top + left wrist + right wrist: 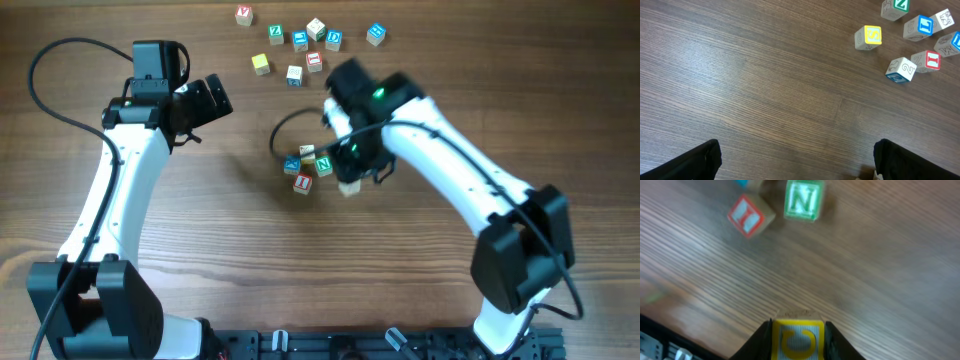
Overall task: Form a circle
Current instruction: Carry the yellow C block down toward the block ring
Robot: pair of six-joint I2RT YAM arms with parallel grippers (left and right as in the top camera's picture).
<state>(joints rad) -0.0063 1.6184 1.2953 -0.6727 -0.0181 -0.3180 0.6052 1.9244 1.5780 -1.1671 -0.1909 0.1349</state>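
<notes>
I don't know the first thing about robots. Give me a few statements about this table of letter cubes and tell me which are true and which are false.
1. The right gripper holds a yellow-lettered cube between its fingers. True.
2. The left gripper is clamped on a cube too. False: it is wide open and empty, over bare table.
3. The green cube near the right gripper shows the letter N. True.
4. The red cube is stacked on the green cube. False: both lie on the table, side by side with a gap between them.
5. The loose cubes lie scattered apart from the little group by the right gripper. True.
</notes>
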